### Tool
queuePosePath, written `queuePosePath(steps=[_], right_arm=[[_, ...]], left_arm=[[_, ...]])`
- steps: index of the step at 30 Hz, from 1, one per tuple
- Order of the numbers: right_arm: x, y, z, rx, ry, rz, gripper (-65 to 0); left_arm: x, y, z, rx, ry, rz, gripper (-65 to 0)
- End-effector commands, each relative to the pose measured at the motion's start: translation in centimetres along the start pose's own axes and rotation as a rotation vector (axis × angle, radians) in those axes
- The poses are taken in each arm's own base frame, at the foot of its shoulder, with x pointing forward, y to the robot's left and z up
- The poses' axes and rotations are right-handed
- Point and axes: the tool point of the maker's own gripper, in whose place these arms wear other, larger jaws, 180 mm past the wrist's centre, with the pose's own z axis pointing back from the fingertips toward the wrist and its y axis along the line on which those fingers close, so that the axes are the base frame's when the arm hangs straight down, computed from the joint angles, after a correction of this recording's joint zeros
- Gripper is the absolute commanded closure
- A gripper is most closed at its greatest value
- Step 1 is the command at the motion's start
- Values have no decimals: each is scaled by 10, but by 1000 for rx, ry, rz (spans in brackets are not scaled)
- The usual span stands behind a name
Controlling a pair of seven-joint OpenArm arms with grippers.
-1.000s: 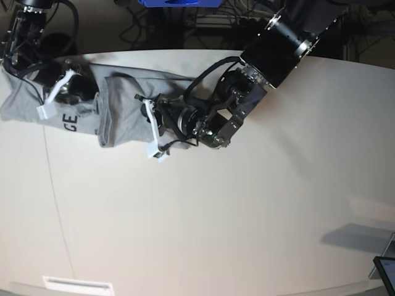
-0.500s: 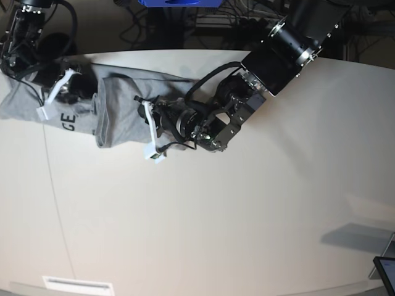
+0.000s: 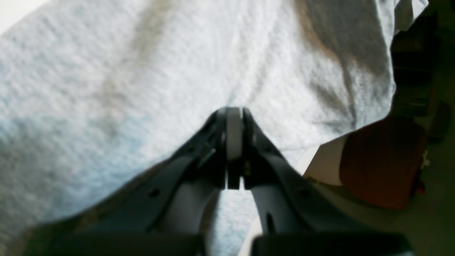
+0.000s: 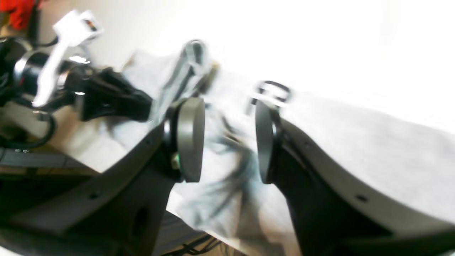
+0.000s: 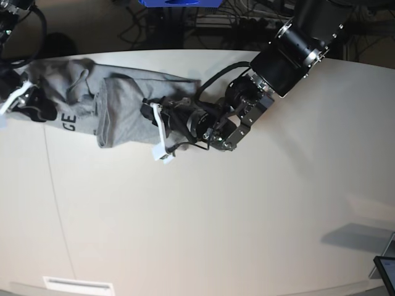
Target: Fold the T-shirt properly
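Note:
The grey T-shirt (image 5: pixel 123 105) lies bunched in a long strip at the table's far left, with black letters (image 5: pixel 68 119) showing on its left part. My left gripper (image 5: pixel 159 126) is at the shirt's right edge. In the left wrist view its fingertips (image 3: pixel 234 117) are pressed together and the creases in the cloth (image 3: pixel 142 89) run toward them. My right gripper (image 5: pixel 28 105) sits at the shirt's left end. In the right wrist view it (image 4: pixel 227 142) stands open, with blurred lettered cloth (image 4: pixel 355 149) behind the gap.
The pale table (image 5: pixel 216 216) stretches to the front and right. A white label (image 5: pixel 77 285) lies at the front edge, and a dark device (image 5: pixel 386 271) sits at the front right corner. Cables and a blue object (image 5: pixel 179 2) are behind the table.
My right gripper has opened and drawn back to the left, off the shirt's left end. The left arm has shifted slightly right, still shut at the shirt's right edge.

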Motion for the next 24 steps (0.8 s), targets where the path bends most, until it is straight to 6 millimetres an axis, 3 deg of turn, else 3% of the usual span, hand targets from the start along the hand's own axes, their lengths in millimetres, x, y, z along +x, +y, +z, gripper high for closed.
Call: queuePosePath(steps=[1,5,9,15,24], right_arm=[[11,1,6,3,-28,28,-231],[10,-2,11,-12,-17,26,-231],[8,-1,9,-8,-12,24,-231],[7,-1,9,-8,-9,25,-231],[-3,-5,15,-25,9,4,-234]], left_arm=[[-64,105,20,409,216,18,0],[-61,118,31,424,188,68,0],[-57,144,54,461,140,144,0],[-57,161,70,492,119,178,0],[-82,178,82,529,156,203,0]])
